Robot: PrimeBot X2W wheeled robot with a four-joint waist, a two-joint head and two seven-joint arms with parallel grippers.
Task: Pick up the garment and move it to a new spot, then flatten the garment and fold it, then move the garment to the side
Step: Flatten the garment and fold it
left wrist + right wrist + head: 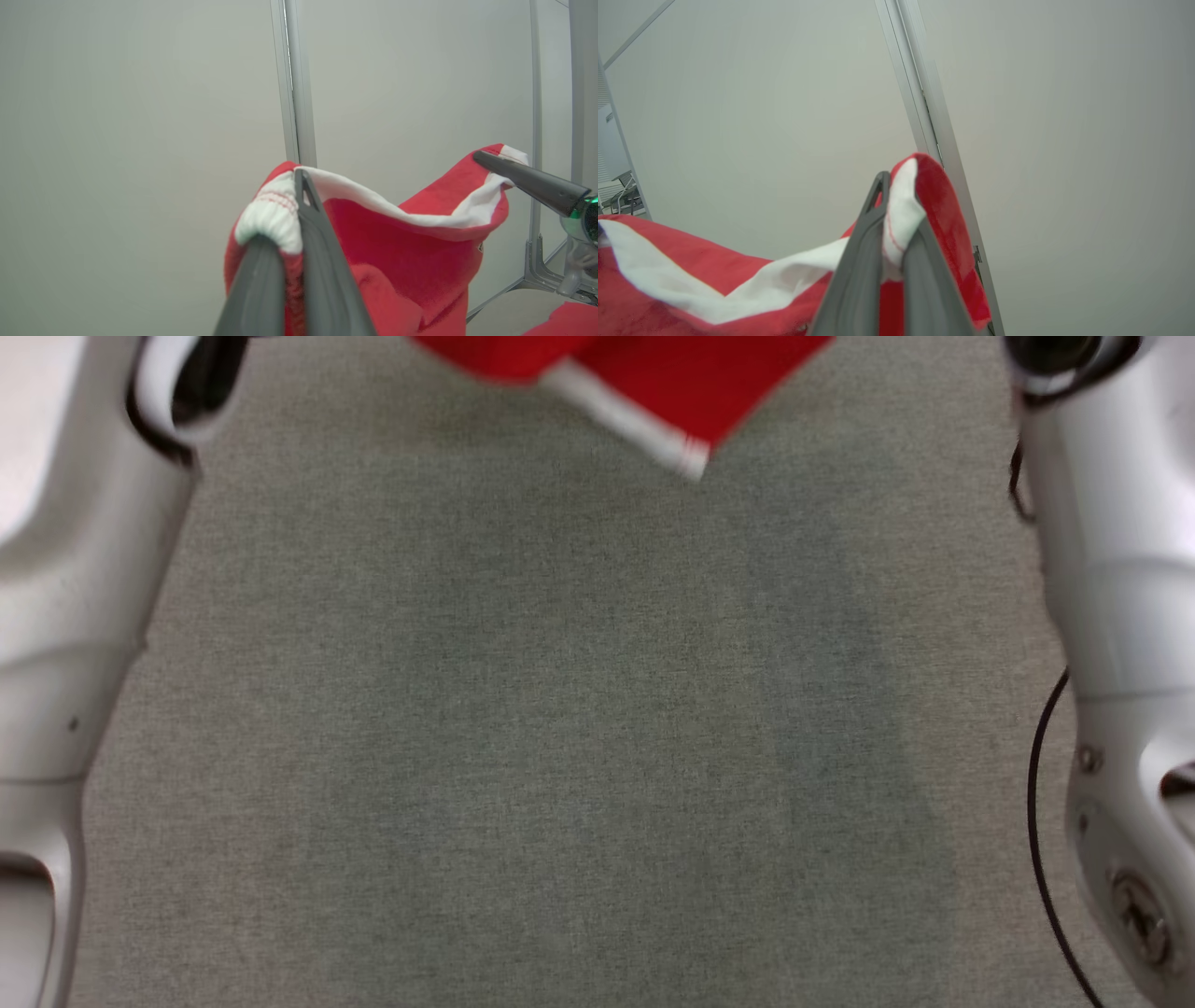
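**Garment strung between both grippers above the desk**

Shows the red garment [411, 242] hanging by its white-banded edge, slack between two pinches. Left gripper [290, 223] clenched on a bunched corner of that band. Right gripper [896, 210] clenched on the opposite corner, with a fold of band and red cloth standing up between its fingers. In the head view, one lower corner of the garment at the top edge, apparently clear of the grey desk [560, 728].

Likely failures, as judged:
- Slip of either corner out of its narrow pinch, brought on by spreading the arms past the slack.
- A crumpled landing, brought on by lowering with the middle sagging.
- A lopsided lay, brought on by letting go of one side ahead of the other.
- A twisted corner to smooth out later, brought on by the bunching at the left pinch.

Surroundings:
- Left forearm [84, 579] and right forearm [1111, 579] flanking the desk.
- A dark cable [1036, 821] looping beside the right forearm, near enough to catch a trailing hem.
- A metal frame post [294, 84] and plain wall panels behind the garment, a possible snag on swinging the cloth outward.
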